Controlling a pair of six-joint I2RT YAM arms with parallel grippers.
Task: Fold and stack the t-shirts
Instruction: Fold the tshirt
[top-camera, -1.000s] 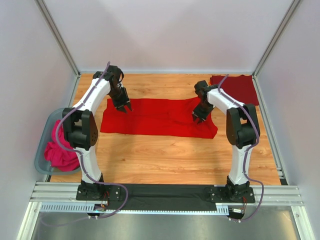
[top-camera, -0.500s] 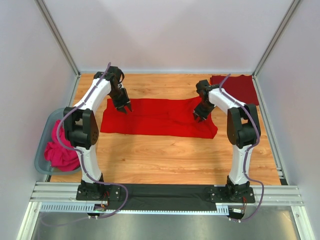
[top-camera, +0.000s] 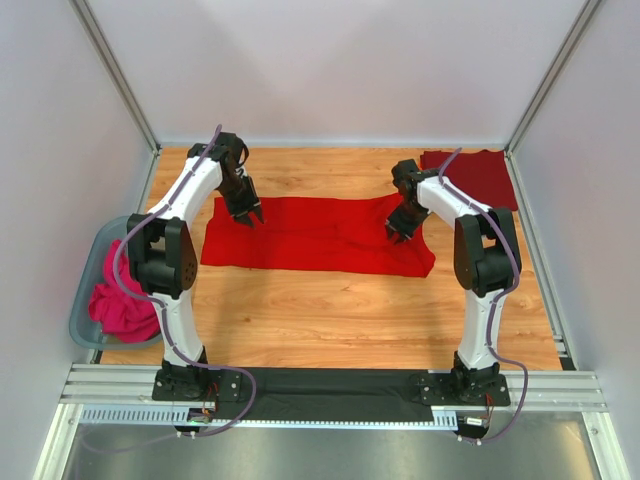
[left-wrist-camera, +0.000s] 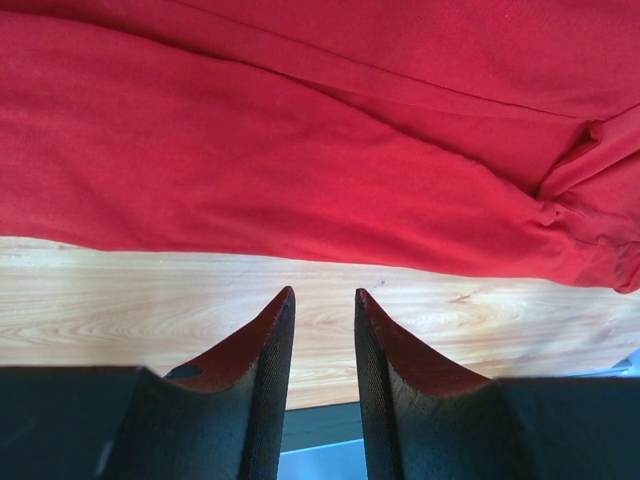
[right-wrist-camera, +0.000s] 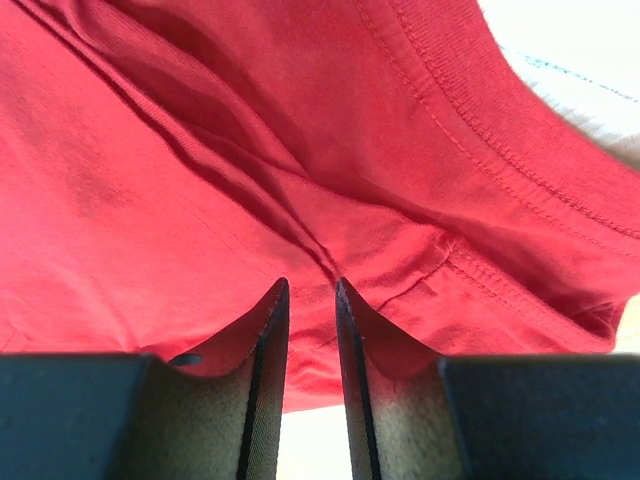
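A bright red t-shirt (top-camera: 320, 235) lies spread flat across the middle of the wooden table (top-camera: 330, 310). A darker maroon t-shirt (top-camera: 480, 175) lies folded at the back right corner. My left gripper (top-camera: 252, 215) hovers at the red shirt's far left edge. In the left wrist view it (left-wrist-camera: 323, 292) is open with only bare wood between its fingers and the red cloth (left-wrist-camera: 300, 130) just beyond the tips. My right gripper (top-camera: 397, 232) is low over the shirt's right end. In the right wrist view it (right-wrist-camera: 311, 282) stands narrowly open, its tips at a crease in the cloth (right-wrist-camera: 200, 150).
A grey plastic bin (top-camera: 85, 290) holding a bundle of pink cloth (top-camera: 120, 300) sits off the table's left edge. White walls and metal posts close in the back and sides. Bare wood shows in front of the red shirt.
The right gripper has edged slightly toward the back over the shirt's right end, and its jaws have narrowed a touch. The left arm has not moved.
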